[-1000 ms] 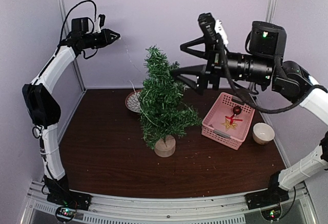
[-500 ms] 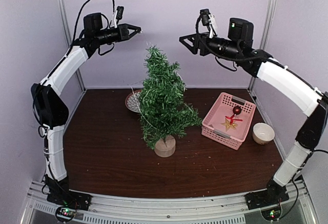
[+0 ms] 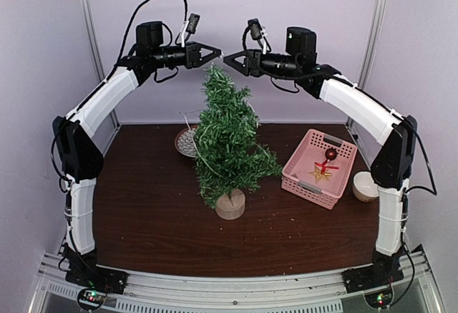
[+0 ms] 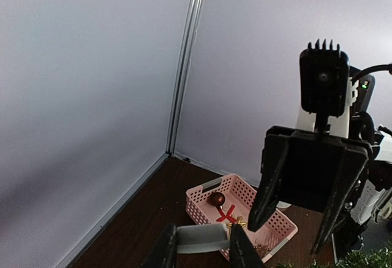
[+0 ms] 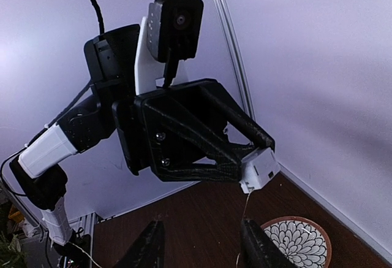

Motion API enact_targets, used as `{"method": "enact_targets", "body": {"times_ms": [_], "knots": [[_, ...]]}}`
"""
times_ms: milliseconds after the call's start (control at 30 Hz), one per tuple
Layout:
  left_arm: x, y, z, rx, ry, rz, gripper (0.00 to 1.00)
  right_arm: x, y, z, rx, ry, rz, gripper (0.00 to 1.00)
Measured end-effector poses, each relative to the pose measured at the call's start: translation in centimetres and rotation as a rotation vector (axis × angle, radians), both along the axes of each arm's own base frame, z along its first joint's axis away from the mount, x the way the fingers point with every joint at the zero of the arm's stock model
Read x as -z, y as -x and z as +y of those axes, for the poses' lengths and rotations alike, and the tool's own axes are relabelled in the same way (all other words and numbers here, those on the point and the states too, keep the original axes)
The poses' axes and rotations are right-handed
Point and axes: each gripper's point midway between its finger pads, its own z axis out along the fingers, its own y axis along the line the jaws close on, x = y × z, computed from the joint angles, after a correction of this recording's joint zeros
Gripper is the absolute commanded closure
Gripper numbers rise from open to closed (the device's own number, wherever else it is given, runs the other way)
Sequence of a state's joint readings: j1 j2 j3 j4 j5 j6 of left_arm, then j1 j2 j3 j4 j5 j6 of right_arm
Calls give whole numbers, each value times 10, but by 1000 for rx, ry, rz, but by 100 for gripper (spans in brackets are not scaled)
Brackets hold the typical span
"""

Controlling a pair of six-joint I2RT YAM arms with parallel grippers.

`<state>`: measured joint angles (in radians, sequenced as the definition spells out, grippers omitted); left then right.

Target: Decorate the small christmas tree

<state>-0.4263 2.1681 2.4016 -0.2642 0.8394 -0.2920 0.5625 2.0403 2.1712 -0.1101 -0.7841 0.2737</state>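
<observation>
Centre of frame: small christmas tree (image 3: 227, 145) upright on table (image 3: 143, 220), its tip just below both jaw sets. Upper middle: left gripper (image 3: 216, 54) pinches a small white block (image 5: 260, 168) with a thin wire hanging from it. Facing it tip to tip, right gripper (image 3: 227, 59) has its jaws partly open and empty.

Bright, soft, even light fills the top view, while both wrist views are dimmer, with faint shadows and mostly sharp focus.
</observation>
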Motion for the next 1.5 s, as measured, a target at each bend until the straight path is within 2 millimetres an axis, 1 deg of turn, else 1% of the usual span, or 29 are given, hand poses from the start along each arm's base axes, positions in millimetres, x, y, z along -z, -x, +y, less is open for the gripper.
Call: {"method": "enact_targets", "body": {"times_ms": [133,433,533,667,733,800,900,933,1000,1033,1133,1167,1200,1233,1267,1400,1500], "knots": [[0,3,-1,16,-4,-14,93,12,0,6,-28,10,33,55],[-1,9,-3,55,-3,-19,94,3,-3,9,-32,-4,12,60],[-1,12,-5,71,-3,-22,95,6,-6,12,-33,-4,13,61],[-1,17,-8,88,-1,-26,95,17,-12,15,-31,7,30,61],[-2,19,-10,96,0,-29,96,25,-15,17,-29,19,44,68],[-2,19,-11,101,1,-30,96,30,-16,17,-27,29,51,81],[-3,21,-12,106,3,-36,96,33,-17,18,-26,36,53,96],[-4,21,-12,108,5,-40,96,33,-17,18,-26,36,54,100],[-6,22,-13,108,8,-47,95,32,-16,19,-27,34,53,100],[-6,21,-13,107,9,-49,91,32,-16,19,-29,34,50,100],[-6,21,-13,105,9,-49,67,32,-16,19,-24,34,48,100],[-6,21,-12,102,9,-49,54,32,-17,19,-21,34,48,100],[-6,20,-12,98,9,-45,45,32,-18,19,-14,35,47,100],[-6,19,-12,92,10,-45,40,32,-19,18,-8,34,47,100],[-6,17,-11,84,10,-43,36,32,-19,18,-5,35,46,100],[-2,8,-1,22,10,5,28,33,-23,17,18,40,38,100],[2,-3,24,-73,10,68,23,36,-26,16,34,47,34,100]]}}
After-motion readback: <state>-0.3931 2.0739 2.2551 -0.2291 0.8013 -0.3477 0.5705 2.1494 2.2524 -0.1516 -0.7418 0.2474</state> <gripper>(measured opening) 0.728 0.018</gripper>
